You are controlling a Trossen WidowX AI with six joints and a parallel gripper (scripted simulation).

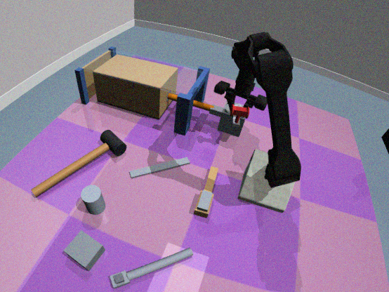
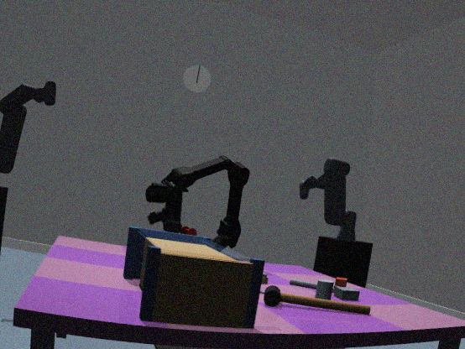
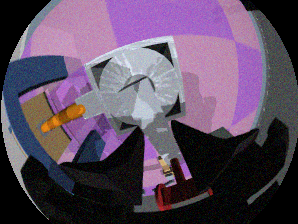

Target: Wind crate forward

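Observation:
The tan crate (image 1: 135,82) (image 2: 197,281) (image 3: 36,119) sits flat inside the blue-posted cubby. Its front stands a little short of the front frame (image 1: 184,112). An orange strap (image 1: 191,102) (image 3: 63,117) runs from the crate through the frame to the dark grey winch (image 1: 229,126) (image 3: 140,86). The winch handle is seated on top of the winch, with its red grip (image 1: 240,112) (image 3: 180,192) (image 2: 189,230) out to the side. My gripper (image 1: 239,105) (image 3: 157,125) hangs over the winch and is open, not shut on the red grip.
A mallet (image 1: 70,165), a grey cylinder (image 1: 93,199), a grey block (image 1: 83,250), a flat grey bar (image 1: 159,167), a wood-and-grey tool (image 1: 206,196) and a grey socket bar (image 1: 151,267) lie on the bench. My arm's base plate (image 1: 267,189) stands to the right.

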